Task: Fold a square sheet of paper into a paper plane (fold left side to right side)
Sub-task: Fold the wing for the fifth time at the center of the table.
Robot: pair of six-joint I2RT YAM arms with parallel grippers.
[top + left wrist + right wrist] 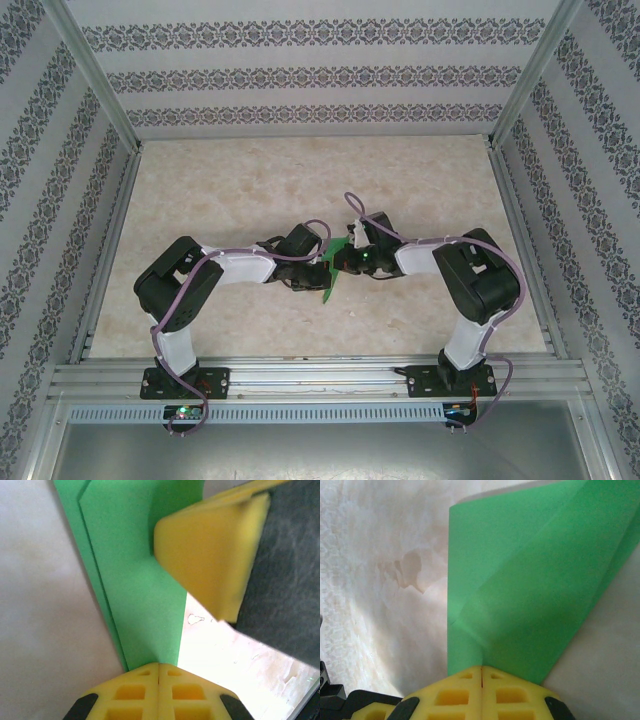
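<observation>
1. Two grippers meet over the middle of the table [250, 180]. The left gripper [159, 669] and right gripper [481, 672] reach in from opposite sides, and neither arm is nearer the work than the other.
2. Left fingers: pressed fully together, yellow pads meeting with no gap. They nip one narrow end of the folded green paper [140, 580]. The paper widens straight ahead of the fingertips, with layered edges stacked along its left side.
3. Right fingers: likewise clamped flat together, biting the paper's edge. The paper spreads ahead and to the right of the tips, crossed by a slanting crease.
4. From the left wrist, one pad [205, 555] of the right gripper sits ahead and to the right of the left fingertips, against the paper's face.
5. From above, the paper is a slim strip caught between the two sets of fingers, its long axis running near to far. Cannot tell whether its lower edge touches the table.
6. Judgement: folding looks well along. The next move depends on that lengthwise axis staying between the two grips, since uneven pulling could skew the crease or tear the paper.
</observation>
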